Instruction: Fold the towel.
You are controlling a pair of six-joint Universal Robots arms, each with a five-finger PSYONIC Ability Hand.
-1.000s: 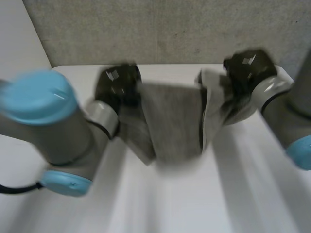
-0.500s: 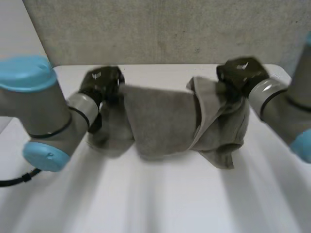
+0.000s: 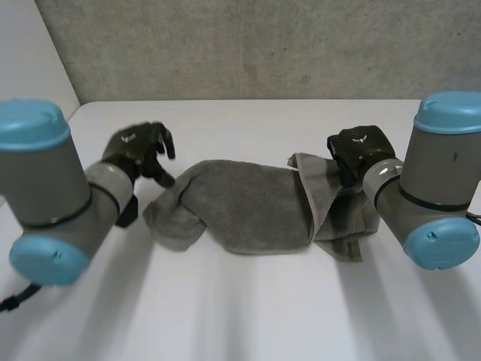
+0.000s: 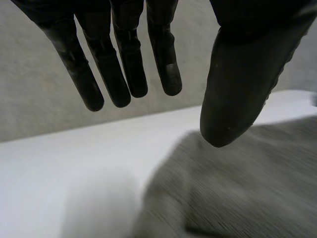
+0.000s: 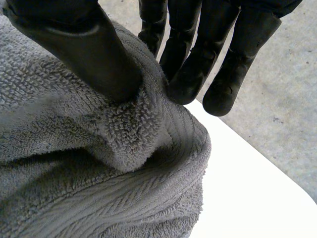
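Observation:
A grey towel (image 3: 255,207) lies rumpled in a long heap across the middle of the white table (image 3: 248,308). My left hand (image 3: 139,149) hovers just off the towel's left end with nothing in it. In the left wrist view its fingers (image 4: 124,59) and thumb hang straight and spread above the towel's edge (image 4: 237,188). My right hand (image 3: 357,147) holds the towel's right end. Seen from the right wrist, the thumb (image 5: 84,44) and fingers pinch a thick fold of the towel (image 5: 74,163) between them.
A grey wall (image 3: 248,45) rises right behind the table's far edge. My left arm (image 3: 45,203) and right arm (image 3: 440,195) stand low over the table at either side of the towel. Bare table lies in front of the towel.
The towel came down from hanging between both hands and now lies on the table. My left hand let go of its end, opened and drew away leftward. The right hand kept its grip.

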